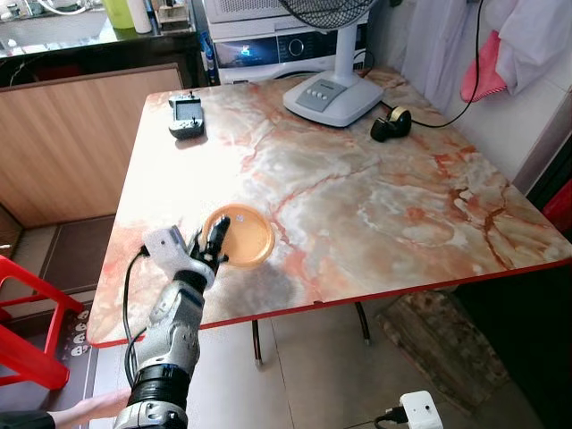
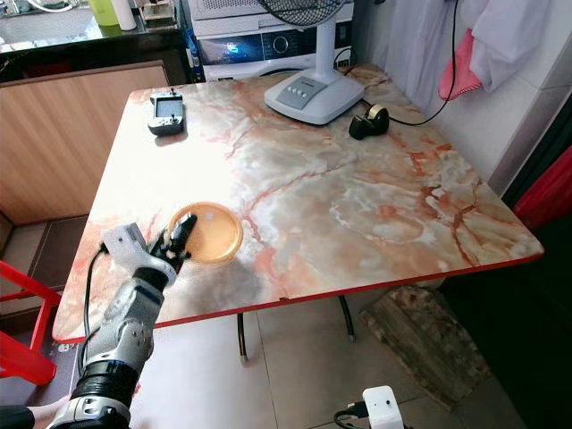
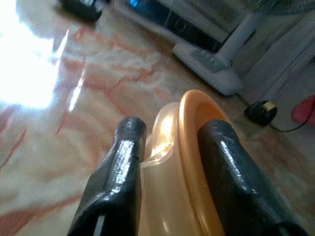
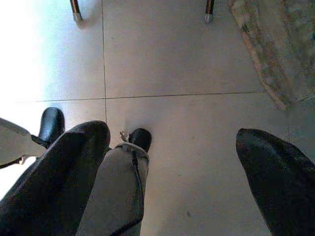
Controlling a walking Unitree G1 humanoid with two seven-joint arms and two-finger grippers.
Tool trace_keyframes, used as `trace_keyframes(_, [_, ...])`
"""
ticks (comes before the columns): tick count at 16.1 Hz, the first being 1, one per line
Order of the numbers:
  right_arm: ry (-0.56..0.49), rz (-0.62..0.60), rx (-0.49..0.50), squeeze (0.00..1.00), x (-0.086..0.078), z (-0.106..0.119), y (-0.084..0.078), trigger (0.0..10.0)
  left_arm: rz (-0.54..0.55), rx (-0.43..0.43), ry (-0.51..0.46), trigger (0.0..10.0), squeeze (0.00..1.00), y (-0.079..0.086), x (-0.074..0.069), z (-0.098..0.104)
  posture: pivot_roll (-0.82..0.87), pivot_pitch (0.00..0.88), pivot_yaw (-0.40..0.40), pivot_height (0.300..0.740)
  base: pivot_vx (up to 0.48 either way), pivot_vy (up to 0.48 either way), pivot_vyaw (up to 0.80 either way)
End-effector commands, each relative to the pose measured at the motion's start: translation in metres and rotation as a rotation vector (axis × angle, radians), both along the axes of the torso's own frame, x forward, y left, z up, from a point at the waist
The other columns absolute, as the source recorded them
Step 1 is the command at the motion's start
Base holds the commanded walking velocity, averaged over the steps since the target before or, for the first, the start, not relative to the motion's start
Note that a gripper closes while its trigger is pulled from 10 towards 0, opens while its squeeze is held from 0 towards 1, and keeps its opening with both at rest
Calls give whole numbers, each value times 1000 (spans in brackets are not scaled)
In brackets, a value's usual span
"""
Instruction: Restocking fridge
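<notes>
Round translucent container with an orange lid held above the front left part of the marble-patterned table [image 1: 357, 206], with the left gripper [image 1: 213, 246] gripping its rim.

The left gripper's two black fingers [image 3: 120, 172] are closed on the container's near rim, one finger on each face of the edge, while the silver left arm is reaching up from below the table's red-trimmed border. The right gripper [image 4: 172, 172] is hanging idle over the tiled floor [image 4: 187, 59], its fingers standing wide apart with nothing between them. Farther back on the table, a grey handheld controller [image 1: 187, 116] is sitting at the far left, a white fan base [image 1: 332, 96] is standing at the far edge, and a black tape dispenser [image 1: 391, 124] is resting just beside it to the right.
</notes>
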State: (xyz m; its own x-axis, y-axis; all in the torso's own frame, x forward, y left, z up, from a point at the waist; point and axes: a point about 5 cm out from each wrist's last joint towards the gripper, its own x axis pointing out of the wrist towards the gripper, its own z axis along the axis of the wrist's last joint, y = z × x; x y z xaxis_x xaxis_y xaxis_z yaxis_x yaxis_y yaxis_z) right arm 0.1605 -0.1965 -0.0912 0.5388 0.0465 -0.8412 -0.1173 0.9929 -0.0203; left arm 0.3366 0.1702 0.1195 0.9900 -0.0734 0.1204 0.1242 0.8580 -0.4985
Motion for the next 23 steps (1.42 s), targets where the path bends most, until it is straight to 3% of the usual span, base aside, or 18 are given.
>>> trace_keyframes(1, [-2,-5,-2,0,-1,0,0,10000,-3,2,-32,0,0,-3,1,10,31,32,13,740,0,0,0])
trace_keyframes(7, [-6,-12,1,0,-4,-1,2,10000,20,52,-87,0,0,-5,-3,24,29,0,28,740,0,0,0])
trace_keyframes(8, [-7,-15,1,0,-4,-2,2,10000,32,86,-101,2157,0,-5,-2,28,28,0,30,740,0,0,0])
trace_keyframes(9, [-7,-16,1,0,-5,-2,2,10000,47,110,-107,9294,0,-4,-3,30,25,0,33,740,0,0,0])
trace_keyframes(10, [-10,-36,6,0,-6,-2,2,10000,72,167,-109,10000,0,-3,-4,31,25,0,33,740,0,0,0])
trace_keyframes(11, [-13,-50,9,0,-6,-2,2,10000,85,192,-113,10000,0,-3,-5,31,24,0,36,740,0,0,0])
trace_keyframes(12, [-21,-63,15,0,-6,-2,2,10000,120,297,-120,10000,0,0,-9,32,25,0,36,740,0,0,0])
trace_keyframes(13, [-23,-65,16,0,-6,-2,2,10000,127,334,-124,10000,0,0,-9,32,27,0,35,740,0,0,0])
trace_keyframes(14, [-31,-77,22,0,-5,-1,2,10000,126,455,-157,10000,0,-3,-11,36,31,3,33,740,0,0,0])
trace_keyframes(17, [-36,-80,21,0,-3,-1,2,10000,103,587,-202,10000,0,-10,-13,42,29,18,34,740,0,0,0])
trace_keyframes(23, [-40,-97,24,0,-2,0,2,10000,113,610,-208,10000,0,-15,-13,40,29,31,31,740,0,0,0])
